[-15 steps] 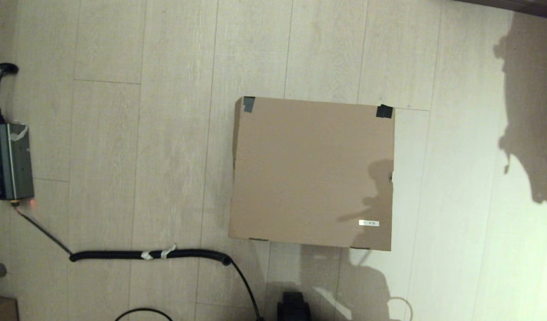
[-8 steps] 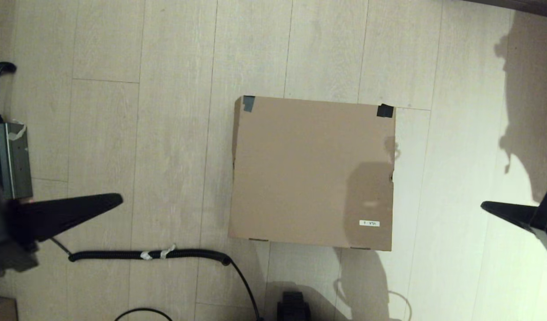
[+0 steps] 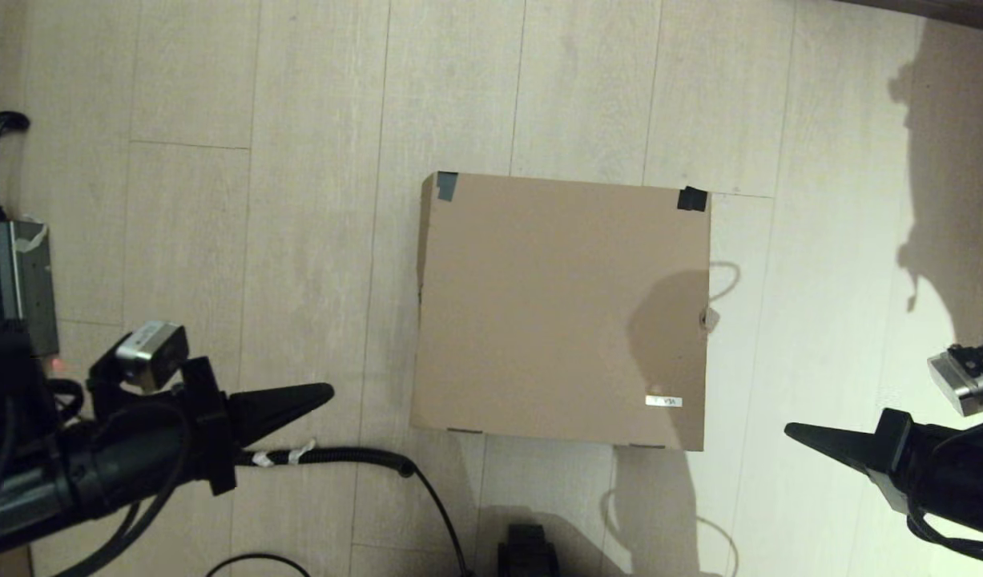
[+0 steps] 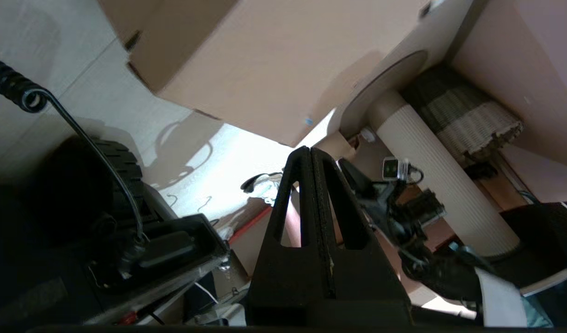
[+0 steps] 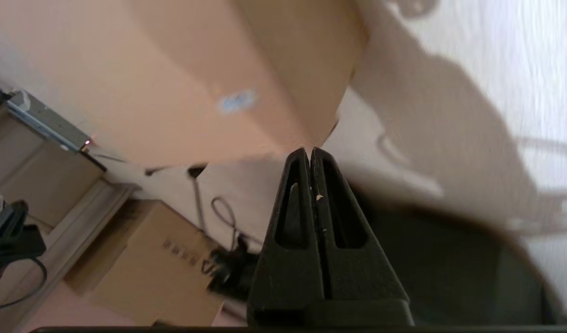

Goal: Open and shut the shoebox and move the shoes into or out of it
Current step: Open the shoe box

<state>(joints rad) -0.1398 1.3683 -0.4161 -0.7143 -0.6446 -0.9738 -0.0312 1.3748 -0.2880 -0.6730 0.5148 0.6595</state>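
The brown cardboard shoebox (image 3: 559,308) sits on the floor with its lid down, black tape at its far corners and a small white label (image 3: 664,401) near its front right corner. It also fills the upper part of the left wrist view (image 4: 265,60) and of the right wrist view (image 5: 172,78). My left gripper (image 3: 327,393) is shut and empty, pointing at the box from its left, with floor between. My right gripper (image 3: 789,432) is shut and empty, off the box's front right corner. The shoes are hidden.
A grey electronic device (image 3: 14,284) stands at the far left. A coiled black cable (image 3: 331,457) runs along the floor in front of the box's left corner. A dark part of my base (image 3: 527,549) shows at the bottom edge.
Both arms came into view from the sides and moved inward toward the box. The left gripper tip advanced right, the right gripper tip advanced left. The box stays as it was.
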